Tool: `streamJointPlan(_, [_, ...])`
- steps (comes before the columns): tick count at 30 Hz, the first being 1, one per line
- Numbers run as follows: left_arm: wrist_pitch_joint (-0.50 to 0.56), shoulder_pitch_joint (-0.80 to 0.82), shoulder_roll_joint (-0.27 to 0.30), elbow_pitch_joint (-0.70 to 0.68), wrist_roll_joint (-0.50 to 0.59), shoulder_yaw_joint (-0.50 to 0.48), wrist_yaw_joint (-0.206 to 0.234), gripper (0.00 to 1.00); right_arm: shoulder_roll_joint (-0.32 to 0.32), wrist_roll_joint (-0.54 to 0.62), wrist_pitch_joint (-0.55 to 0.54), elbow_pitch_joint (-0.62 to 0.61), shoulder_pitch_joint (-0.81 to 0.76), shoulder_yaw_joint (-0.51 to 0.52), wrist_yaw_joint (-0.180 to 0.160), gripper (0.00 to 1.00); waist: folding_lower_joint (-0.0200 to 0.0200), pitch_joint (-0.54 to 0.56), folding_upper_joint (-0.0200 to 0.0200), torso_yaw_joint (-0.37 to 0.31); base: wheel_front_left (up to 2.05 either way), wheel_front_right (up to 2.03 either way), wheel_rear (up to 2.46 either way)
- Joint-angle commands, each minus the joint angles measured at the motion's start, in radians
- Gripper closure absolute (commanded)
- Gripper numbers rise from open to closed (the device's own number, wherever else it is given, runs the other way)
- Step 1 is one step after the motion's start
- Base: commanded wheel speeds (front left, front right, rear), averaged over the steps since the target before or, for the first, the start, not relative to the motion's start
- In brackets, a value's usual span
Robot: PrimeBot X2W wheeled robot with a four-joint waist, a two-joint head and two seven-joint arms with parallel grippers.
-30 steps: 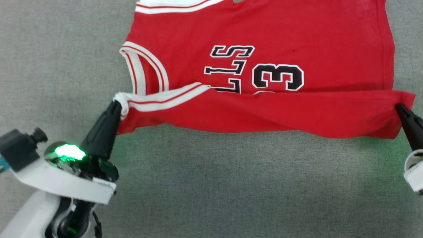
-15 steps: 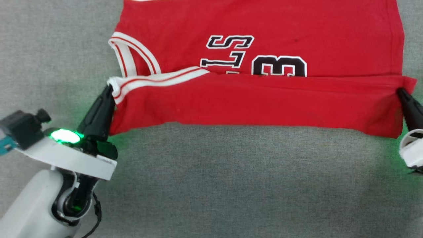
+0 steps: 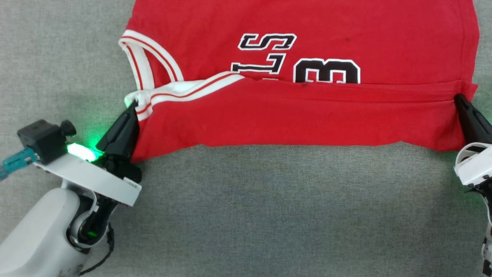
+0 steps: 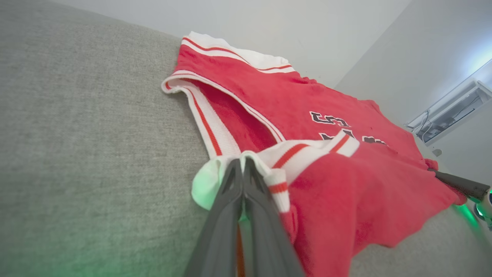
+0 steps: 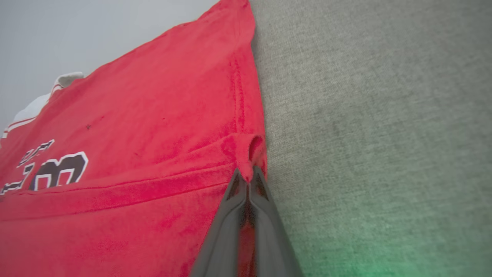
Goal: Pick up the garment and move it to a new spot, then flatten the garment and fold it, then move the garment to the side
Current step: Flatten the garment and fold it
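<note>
I judge the task roughly half done: the red basketball jersey (image 3: 307,115) lies spread smooth on the grey fabric surface (image 3: 269,211), so the pick-up, the move and the flattening look finished, and the first fold is in hand; the near side is turned over toward 12 o'clock, its edge crossing the black print (image 3: 326,71) and hiding the half of it nearer me.

The left gripper (image 3: 132,105) has its fingers pressed together on the white striped sleeve edge (image 3: 184,90) at the 9 o'clock end of that flap; the right gripper (image 3: 458,100) is likewise pinched tight on the hem corner (image 3: 467,90) at the 3 o'clock end; the cloth between them lies down on the table.

The jersey sits at the 12 o'clock side of my head view, its far edge out of frame; its long axis runs 9 to 3 o'clock, neck end toward 9, hem toward 3, print facing up with its lettering running from 6 toward 12.

Left to do, as I judge it: let go, make the remaining folds, then carry the bundle aside.
</note>
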State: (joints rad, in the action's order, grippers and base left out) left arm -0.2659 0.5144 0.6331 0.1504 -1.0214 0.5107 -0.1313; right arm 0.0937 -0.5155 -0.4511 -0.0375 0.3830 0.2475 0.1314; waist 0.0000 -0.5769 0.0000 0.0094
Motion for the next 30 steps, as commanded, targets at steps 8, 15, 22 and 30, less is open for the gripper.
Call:
streamJointPlan(8, [0.04,0.066,0.104,0.019,-0.031,0.097,0.002,0.0,0.043,0.029,0.061,0.007,-0.031,-0.054,-0.001,0.0,0.0,0.068,0.0,0.011,0.0,0.0,0.0])
streamJointPlan(15, [0.208,0.184,0.254,-0.008,-0.03,0.126,0.007,0.0,0.049,0.036,0.083,-0.061,-0.05,-0.054,-0.001,0.0,0.0,0.134,0.0,0.013,0.0,0.0,0.0])
streamJointPlan(22, [0.567,0.273,0.349,-0.094,-0.107,0.166,0.075,0.0,0.048,0.031,0.065,-0.122,-0.075,-0.033,-0.001,0.0,0.0,0.179,0.0,0.005,0.0,0.0,0.0])
streamJointPlan(30, [0.941,0.295,0.383,-0.226,-0.232,0.269,0.1,0.0,0.035,0.02,0.062,-0.15,-0.088,-0.031,-0.001,0.0,0.0,0.165,0.0,-0.016,0.0,0.0,0.0])
